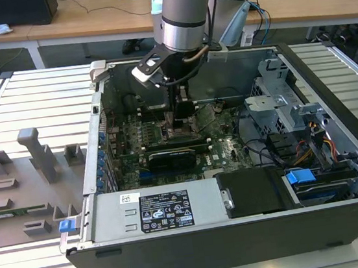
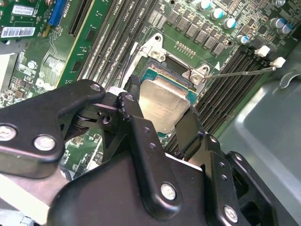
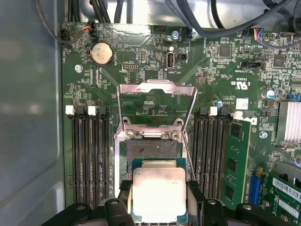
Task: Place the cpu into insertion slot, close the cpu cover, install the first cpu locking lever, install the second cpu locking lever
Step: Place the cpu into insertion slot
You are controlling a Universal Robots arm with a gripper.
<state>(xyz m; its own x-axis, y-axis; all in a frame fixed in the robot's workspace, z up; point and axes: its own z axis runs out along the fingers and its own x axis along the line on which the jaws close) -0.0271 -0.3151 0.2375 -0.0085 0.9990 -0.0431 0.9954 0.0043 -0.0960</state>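
Cpu (image 3: 159, 195) is pinched by two opposite edges between my gripper's (image 3: 159, 184) black fingers (image 3: 124, 197), its dull silver top facing the camera in both wrist views. It hangs over the part of the insertion slot (image 3: 150, 149) that lies away from the hinge, and the slot's dark contact field shows bare past the chip's edge (whether chip and slot touch, I cannot tell). Just beyond the slot the cpu cover (image 3: 156, 86) stands flipped open, green board visible through its central opening. In the second wrist view one thin locking lever (image 2: 240, 73) juts out unlatched. Long memory slots (image 3: 87, 155) flank the slot on both sides. In the exterior view my arm (image 1: 183, 16) reaches down into the open computer case (image 1: 245, 250), low over the motherboard (image 1: 129, 150).
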